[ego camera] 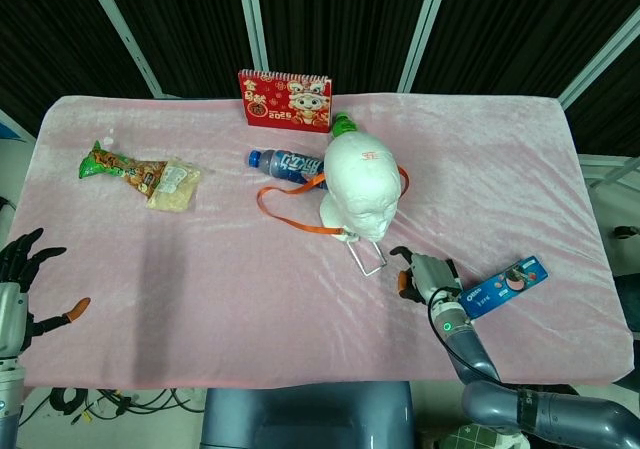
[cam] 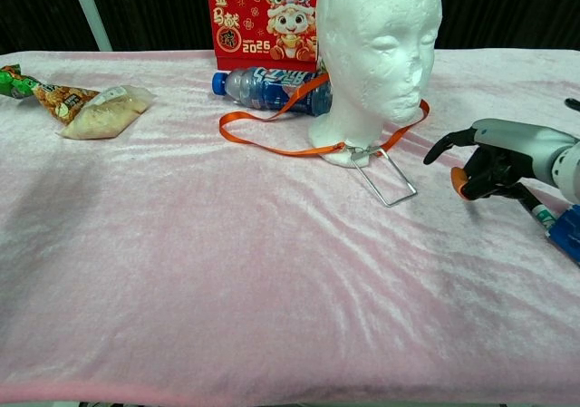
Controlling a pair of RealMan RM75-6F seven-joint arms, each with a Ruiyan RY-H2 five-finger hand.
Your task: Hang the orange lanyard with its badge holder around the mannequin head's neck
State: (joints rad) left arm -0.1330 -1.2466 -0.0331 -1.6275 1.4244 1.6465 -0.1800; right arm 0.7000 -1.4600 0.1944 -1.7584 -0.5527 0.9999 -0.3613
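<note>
Lanyard (ego camera: 290,201) circles mannequin head (ego camera: 363,191); right hand (ego camera: 425,274) near.

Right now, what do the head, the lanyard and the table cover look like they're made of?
The head looks like white foam: matte, pitted, with grainy dents on the face. The lanyard looks like flat woven ribbon, orange with a slight sheen, lying in soft loops. The table cover seems to be pink velvet-like cloth: it shows a shifting nap and small wrinkles.
</note>
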